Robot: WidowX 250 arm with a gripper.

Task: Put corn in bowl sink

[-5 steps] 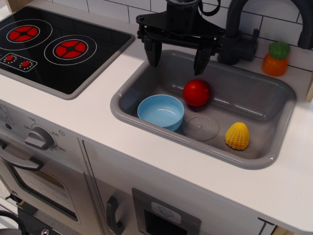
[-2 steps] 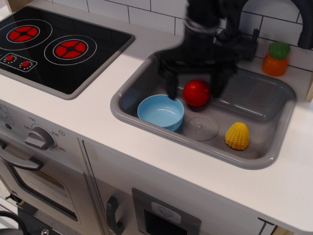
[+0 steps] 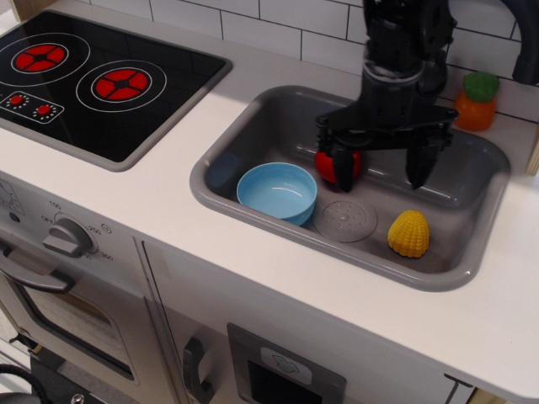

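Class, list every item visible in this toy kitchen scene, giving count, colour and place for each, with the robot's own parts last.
Ribbed yellow plastic corn: one, yellow, sink floor, right.
Shallow round plastic bowl: one, light blue, sink floor, left.
Rectangular plastic sink: one, grey, set in white counter.
Smooth ball: one, red, mid-sink, partly behind a finger.
Clear round drain disc: one, sink floor.
Orange toy with green top: one, counter behind sink.
Faucet: one, dark, behind sink.
Hob: one, black with red rings, left.
Gripper: one, black, open, over sink.

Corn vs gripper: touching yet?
Apart. The only view shows the gripper open above the sink floor, with grey basin visible between its nearer finger and the corn.
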